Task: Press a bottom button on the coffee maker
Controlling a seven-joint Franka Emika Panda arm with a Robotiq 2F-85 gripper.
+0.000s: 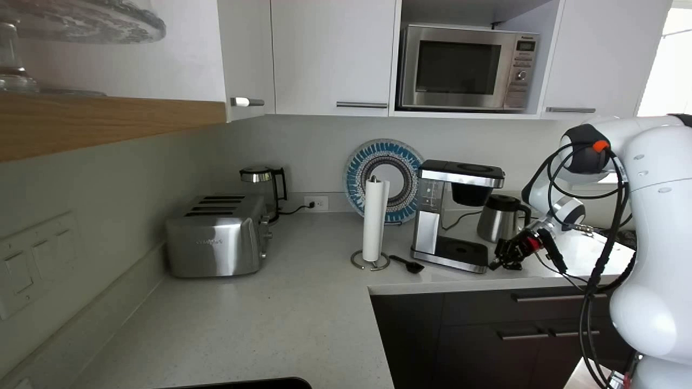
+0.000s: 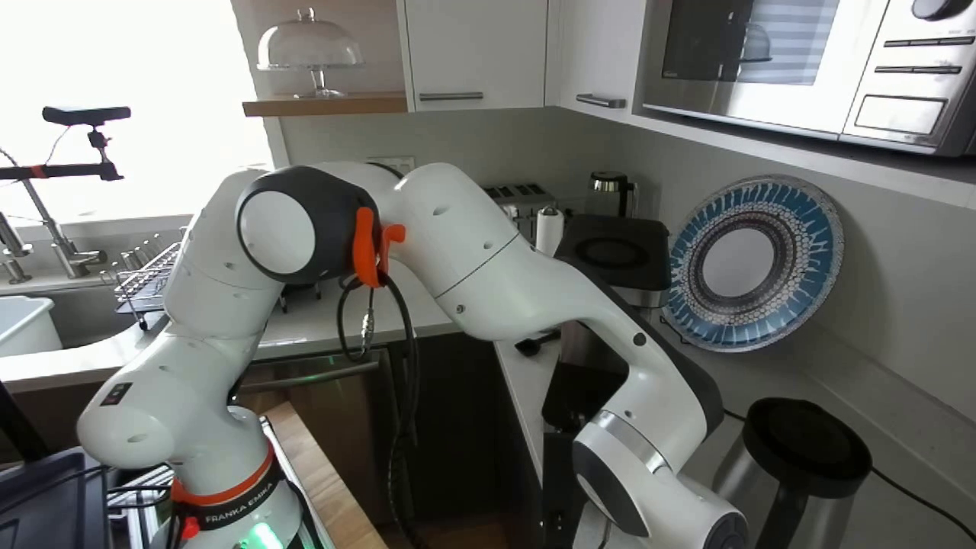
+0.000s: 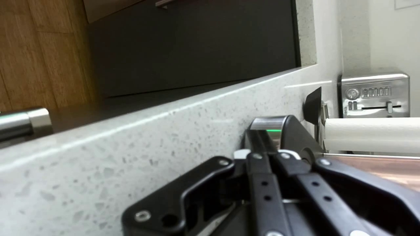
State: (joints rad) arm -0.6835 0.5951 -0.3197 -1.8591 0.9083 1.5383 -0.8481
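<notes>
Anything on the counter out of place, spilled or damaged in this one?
No spill or damage shows. Only a black spoon-shaped scoop looks slightly astray: it lies loose on the pale speckled counter between the white paper-towel roll and the boxy black-and-silver coffee maker, rather than in a holder.

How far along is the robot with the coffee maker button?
Done: the gripper is shut and close to the low base of the coffee maker. In hand: in the wrist view its fingertips overlap the base's silver edge; contact can't be confirmed. Left: probably the press itself, since the green line there doesn't prove it happened, then backing away.
</notes>
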